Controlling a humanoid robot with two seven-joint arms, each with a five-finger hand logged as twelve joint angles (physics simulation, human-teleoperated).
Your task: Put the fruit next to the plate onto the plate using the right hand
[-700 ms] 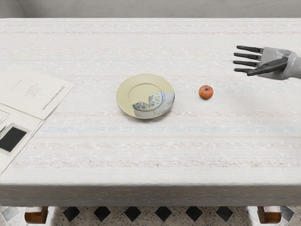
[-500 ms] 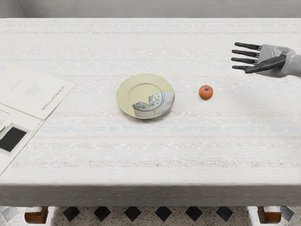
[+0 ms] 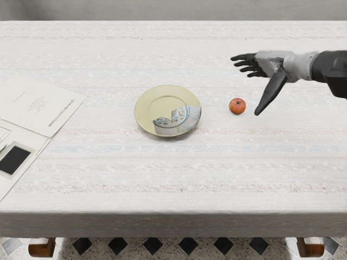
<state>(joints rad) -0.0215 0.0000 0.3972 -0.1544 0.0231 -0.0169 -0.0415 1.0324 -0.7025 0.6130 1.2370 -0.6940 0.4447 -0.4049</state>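
My right robot hand hovers with fingers spread wide, holding nothing, near the small red apple. The apple lies on the tabletop, right of the empty yellow plate; grasping and placing remain

The fruit lies right of the plate, papers far left.

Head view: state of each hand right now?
Right hand: open, holding nothing, not touching the fruit.
Left hand: not in view.
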